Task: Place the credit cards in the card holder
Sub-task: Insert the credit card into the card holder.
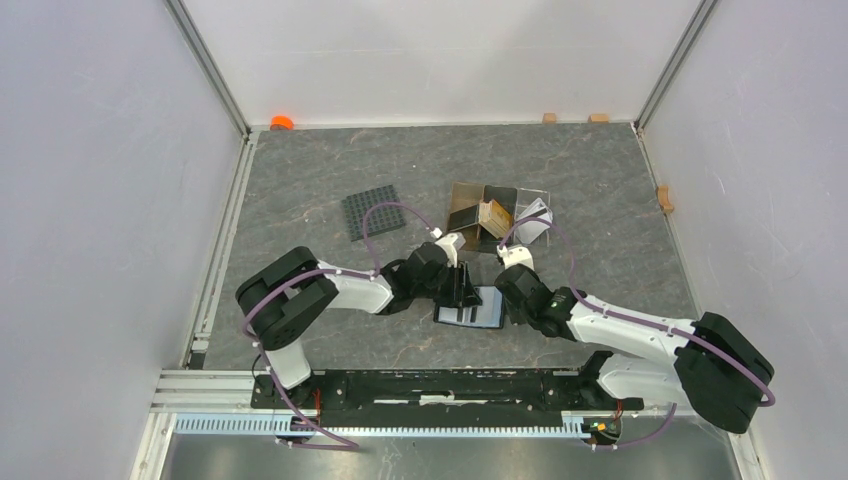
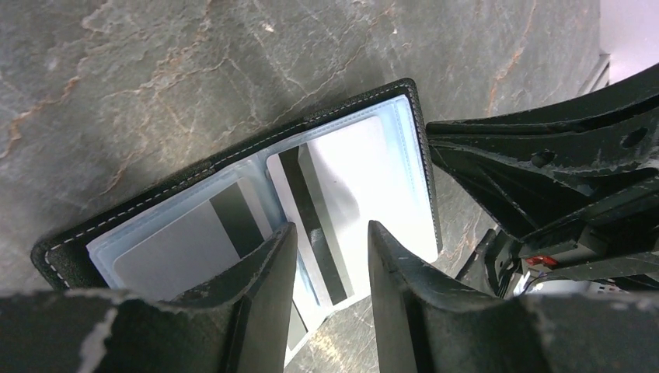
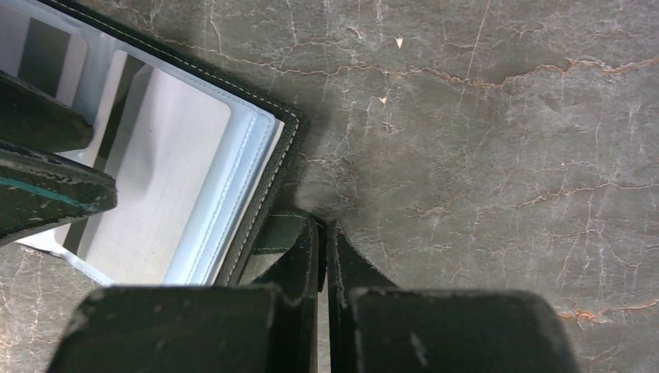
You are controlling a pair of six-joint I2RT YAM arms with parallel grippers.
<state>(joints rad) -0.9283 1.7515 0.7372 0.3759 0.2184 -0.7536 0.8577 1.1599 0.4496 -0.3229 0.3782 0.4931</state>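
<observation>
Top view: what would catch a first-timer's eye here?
An open card holder lies mid-table, its pale pockets showing striped credit cards. The left gripper hangs open right above them, while the right gripper is shut at the holder's edge, seemingly on its strap tab.

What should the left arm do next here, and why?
Probably use the left fingers to push a card farther into the card holder. They stand open, holding nothing, and one striped card still sticks out of its pale sleeve. The right fingers, shut at the holder's edge, seem to steady it. What looks like a tan card waits at the back.
</observation>
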